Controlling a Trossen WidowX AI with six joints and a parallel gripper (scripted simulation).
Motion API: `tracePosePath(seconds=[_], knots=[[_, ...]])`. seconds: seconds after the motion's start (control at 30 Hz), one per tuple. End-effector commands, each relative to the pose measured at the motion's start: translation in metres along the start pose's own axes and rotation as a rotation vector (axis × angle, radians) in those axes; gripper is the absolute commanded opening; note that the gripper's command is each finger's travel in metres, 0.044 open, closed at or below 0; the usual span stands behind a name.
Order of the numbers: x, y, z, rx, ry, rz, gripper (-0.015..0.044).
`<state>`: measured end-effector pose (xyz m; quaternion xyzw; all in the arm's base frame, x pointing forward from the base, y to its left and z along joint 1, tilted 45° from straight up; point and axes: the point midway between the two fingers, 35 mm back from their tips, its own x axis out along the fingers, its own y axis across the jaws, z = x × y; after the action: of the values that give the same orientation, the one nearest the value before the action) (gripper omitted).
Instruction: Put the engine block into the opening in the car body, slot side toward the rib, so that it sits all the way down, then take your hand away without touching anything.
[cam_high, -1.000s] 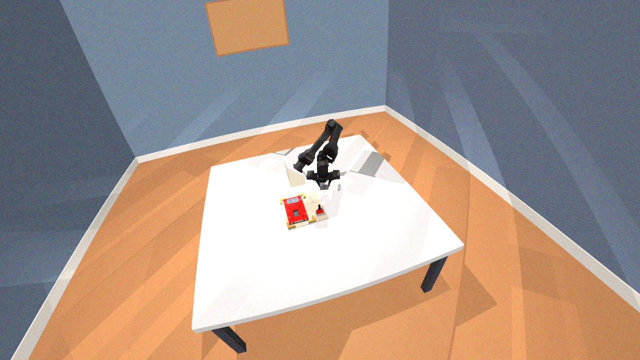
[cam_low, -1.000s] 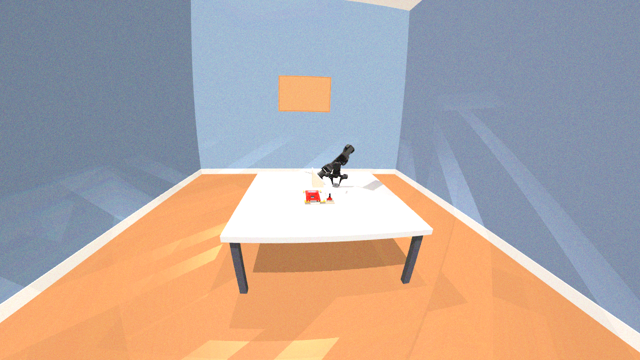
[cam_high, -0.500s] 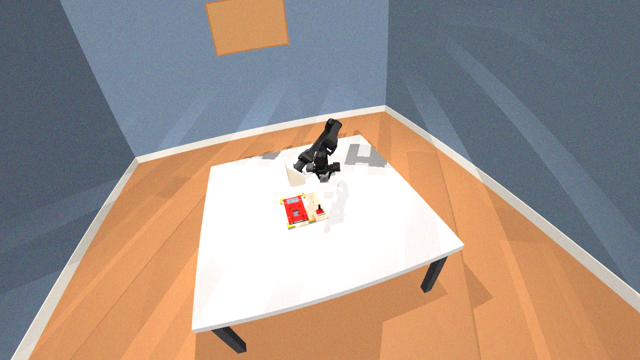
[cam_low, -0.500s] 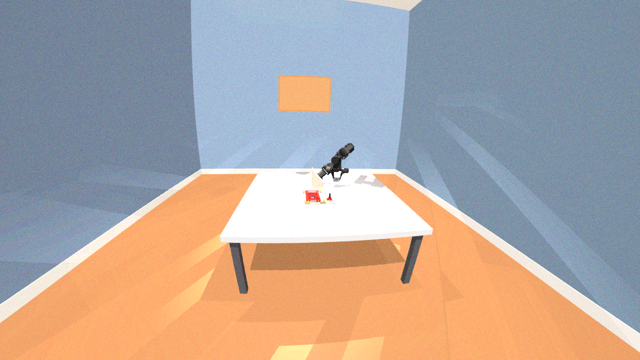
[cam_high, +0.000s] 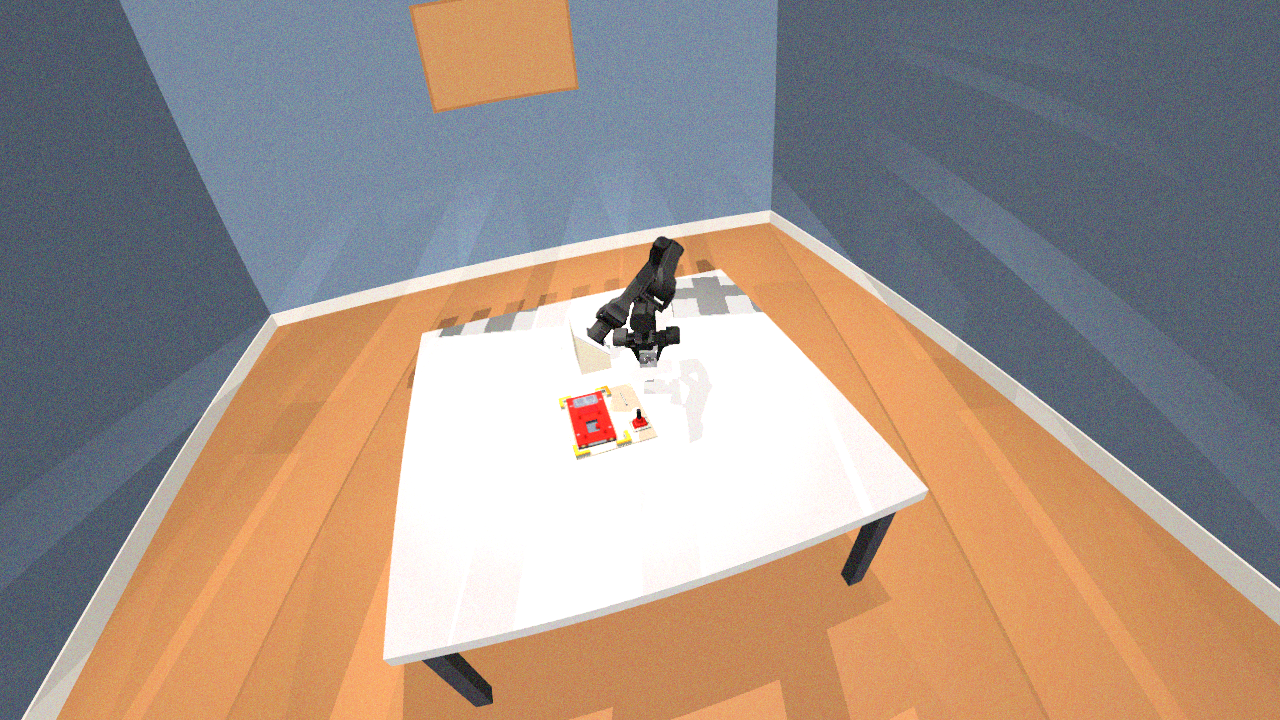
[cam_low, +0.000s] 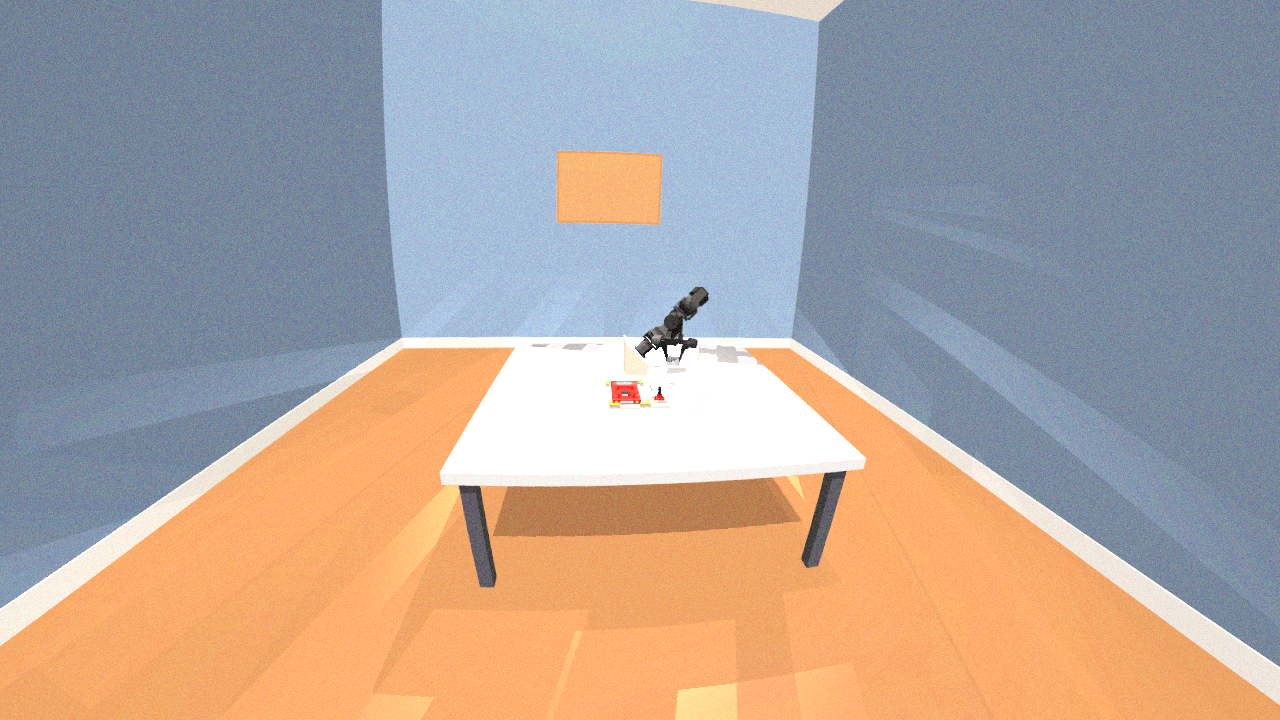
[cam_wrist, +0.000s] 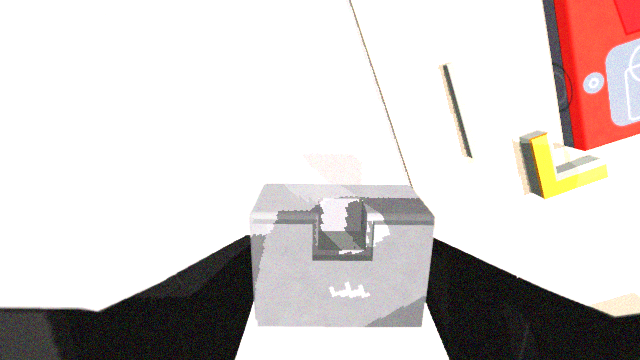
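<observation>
The grey engine block (cam_wrist: 287, 280) is between the two black fingers of my gripper (cam_wrist: 342, 272) (cam_high: 648, 352) (cam_low: 674, 354), which is shut on it. In the wrist view its square slot shows at the top middle of the near face. Block and gripper are in the air, behind and to the right of the car in the top view. The red car body (cam_high: 579, 414) (cam_low: 614, 393) (cam_wrist: 590, 120) lies on the board, with a dark opening (cam_high: 591, 426) in its front half. In the wrist view only a corner of the car shows. I cannot make out the rib.
Yellow corner brackets (cam_wrist: 546, 172) stand around the car. A red piece with a black knob (cam_high: 639, 420) (cam_low: 659, 395) is on the board to its right. A thin raised bar (cam_wrist: 457, 112) lies left of the car in the wrist view. An upright cream panel (cam_high: 591, 356) (cam_low: 632, 361) stands behind.
</observation>
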<state>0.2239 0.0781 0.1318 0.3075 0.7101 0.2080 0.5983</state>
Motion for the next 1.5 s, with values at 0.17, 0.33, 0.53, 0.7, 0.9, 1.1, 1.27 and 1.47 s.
tracePosePath(seconds=[0.17,0.33,0.53,0.7,0.9,1.1,1.27,1.47], knots=[[0.001,0.0,-0.007,0.005,-0.17,-0.009,0.0],[0.003,0.0,-0.013,0.005,-0.325,-0.02,0.0],[0.007,-0.001,-0.019,0.003,-0.5,-0.038,0.0],[0.012,-0.002,-0.024,-0.002,-0.641,-0.062,0.0],[0.012,0.0,-0.027,0.004,-0.815,-0.026,0.0],[0.012,0.001,-0.028,0.01,-0.873,0.004,0.0],[0.016,0.001,-0.029,0.011,-0.905,-0.001,0.0],[0.029,0.001,-0.032,0.012,-0.973,0.006,0.0]])
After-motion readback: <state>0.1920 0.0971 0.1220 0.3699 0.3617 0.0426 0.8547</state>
